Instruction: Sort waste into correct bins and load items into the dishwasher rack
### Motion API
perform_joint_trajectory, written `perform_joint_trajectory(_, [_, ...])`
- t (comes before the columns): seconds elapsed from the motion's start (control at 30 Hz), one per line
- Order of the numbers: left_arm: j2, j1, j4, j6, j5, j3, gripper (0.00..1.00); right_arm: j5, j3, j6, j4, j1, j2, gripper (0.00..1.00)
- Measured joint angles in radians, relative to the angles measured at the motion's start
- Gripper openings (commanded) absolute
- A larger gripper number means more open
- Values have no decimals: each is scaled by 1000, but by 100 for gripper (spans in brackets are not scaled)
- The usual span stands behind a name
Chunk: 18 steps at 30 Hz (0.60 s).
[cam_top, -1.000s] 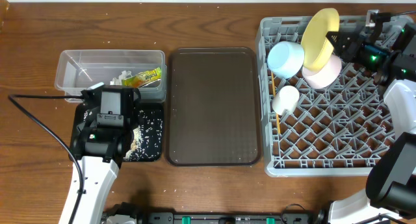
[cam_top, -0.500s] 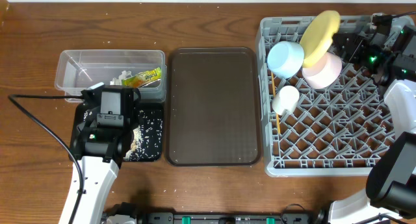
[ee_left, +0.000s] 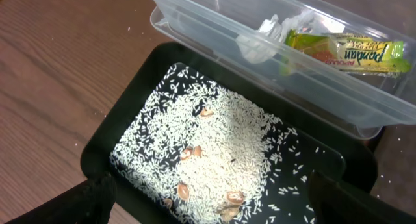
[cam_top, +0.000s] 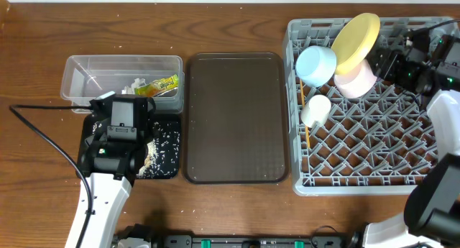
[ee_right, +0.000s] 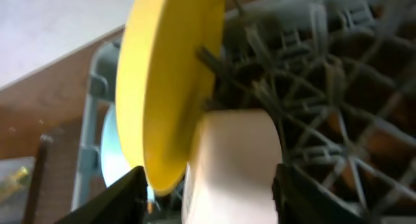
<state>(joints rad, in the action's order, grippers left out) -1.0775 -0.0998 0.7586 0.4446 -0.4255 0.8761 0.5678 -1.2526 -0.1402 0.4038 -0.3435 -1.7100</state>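
The yellow plate stands tilted on edge in the grey dishwasher rack, leaning by the pink bowl. The blue bowl, white cup and chopsticks are racked too. My right gripper is open just right of the plate; in its wrist view the gripper frames the pink bowl and plate, gripping neither. My left gripper hangs open over the rice in the black tray. Wrapper and tissue lie in the clear tub.
A large dark brown serving tray lies between the bins and the rack. A few brown scraps sit among the rice. A black cable runs across the table to the left arm. Stray grains dot the wood near the tub.
My right gripper has opened, let go of the yellow plate and drawn back to the right. The plate has tipped a little further over the pink bowl. The left arm has not moved.
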Motion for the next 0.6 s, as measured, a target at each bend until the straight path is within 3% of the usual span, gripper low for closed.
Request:
perform_joint_trajectory(0.3, [0, 0, 0, 0, 0, 0, 96, -47, 0, 45, 156, 0, 45, 61])
perform_joint_trajectory(0.47, [0, 0, 1, 0, 0, 0, 96, -71, 0, 56, 189, 2, 45, 34])
perform_joint_trajectory(0.5, [0, 0, 0, 0, 0, 0, 96, -72, 0, 50, 191, 3, 45, 20])
perform_joint_trajectory(0.57, [0, 0, 1, 0, 0, 0, 96, -75, 0, 43, 189, 7, 45, 4])
perform_joint_trajectory(0.6, [0, 0, 1, 0, 0, 0, 96, -77, 0, 36, 186, 15, 45, 1])
